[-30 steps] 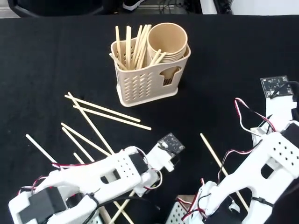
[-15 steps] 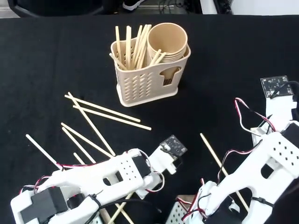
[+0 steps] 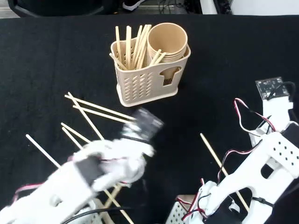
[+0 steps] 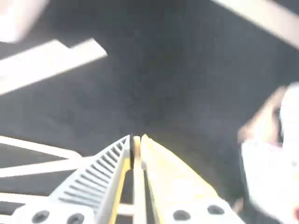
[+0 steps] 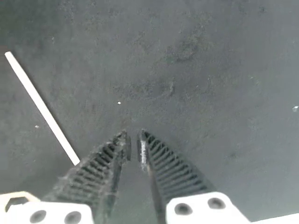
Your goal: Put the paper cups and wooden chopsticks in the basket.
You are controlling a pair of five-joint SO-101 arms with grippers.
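- While the beige slotted basket (image 3: 140, 86) stands upright toward the far side of the black surface (image 3: 51, 51), a nested stack of paper cups (image 3: 167, 39) is seen in its right-hand compartment. A bundle of wooden chopsticks (image 3: 131, 46) is stood on end in the left-hand one, and a few of them are leaned across against the cups.
- Several loose chopsticks (image 3: 100, 108) are scattered flat on the surface on the near side of the basket, apart from it. Some are crossed over one another, and part of the scatter is covered by the left arm (image 3: 103, 170).
- One single chopstick (image 3: 211, 150) is laid away from the rest, just beside the right arm (image 3: 266, 158), and its near end is hidden under that arm.
- The left pincer (image 4: 135, 139) is held above the surface with its fingers pressed together. A thin pale strip is seen between them, but what it is cannot be told. Pale sticks are seen on the surface beyond it.
- The right pincer (image 5: 132, 139) is held low over bare surface. Its fingers are drawn almost together, with only a narrow slit between them, and nothing is pinched. The single chopstick runs up to the side of one finger; whether it is touched cannot be told.
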